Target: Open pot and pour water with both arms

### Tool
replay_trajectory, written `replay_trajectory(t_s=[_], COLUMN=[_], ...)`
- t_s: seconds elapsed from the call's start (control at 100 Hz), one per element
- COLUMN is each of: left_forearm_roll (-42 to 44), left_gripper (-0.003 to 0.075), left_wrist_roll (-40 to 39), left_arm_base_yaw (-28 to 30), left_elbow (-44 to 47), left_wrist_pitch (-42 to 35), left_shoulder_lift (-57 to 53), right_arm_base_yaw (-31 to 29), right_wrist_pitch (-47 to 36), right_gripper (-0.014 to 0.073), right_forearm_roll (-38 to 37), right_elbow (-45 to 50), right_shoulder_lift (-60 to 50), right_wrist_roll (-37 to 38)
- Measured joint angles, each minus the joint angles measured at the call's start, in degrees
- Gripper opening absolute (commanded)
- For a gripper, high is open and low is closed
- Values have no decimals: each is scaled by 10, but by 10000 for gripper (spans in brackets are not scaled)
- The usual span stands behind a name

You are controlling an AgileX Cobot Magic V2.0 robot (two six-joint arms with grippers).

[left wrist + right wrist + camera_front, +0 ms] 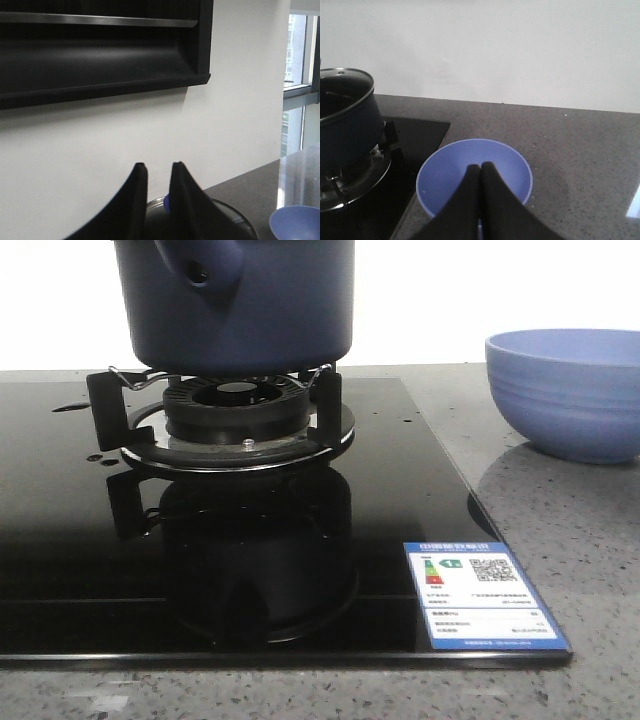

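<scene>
Here the left claw [156, 167] hovers just above the pot [235, 310].

Pot [270, 315] showing matt navy walls; hob [400, 500] gleaming glossy black glass; counter [590, 540] looking speckled, polished stone.

front cam sits low at counter level, very near the hob [400, 490], facing forward toward the white wall; pot [235, 300] fills the upper part and is cropped at the top, bowl [570, 390] at right cropped by the frame edge. left wrist cam is high over the pot, looking outward at the wall and a dark hood [100, 50], glass lid [235, 215] edge just visible low down. right wrist cam hangs above the bowl [470, 165], angled down and forward toward the far wall. all three views share the bowl [297, 222]; front and right wrist share pot [345, 120] and hob [415, 140].
</scene>
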Motion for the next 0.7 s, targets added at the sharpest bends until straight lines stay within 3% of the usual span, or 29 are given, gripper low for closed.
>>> replay_trajectory(t_s=[0.17,0.38,0.7], left_forearm_roll=[13,24,22], left_gripper=[-20,-20,-20], left_wrist_roll=[-2,-56,-64], left_arm_base_yaw=[0,0,0], left_elbow=[119,246,325], left_wrist_pitch=[-12,-62,-140], left_shoulder_lift=[-169,-301,-369], right_arm_base_yaw=[35,71,76], right_wrist_pitch=[-40,-85,-121], right_gripper=[-65,-65,-64], right_forearm_roll=[0,2,5], right_elbow=[79,139,156], right_shoulder_lift=[-59,-122,-170], right_wrist_roll=[-8,-8,-8])
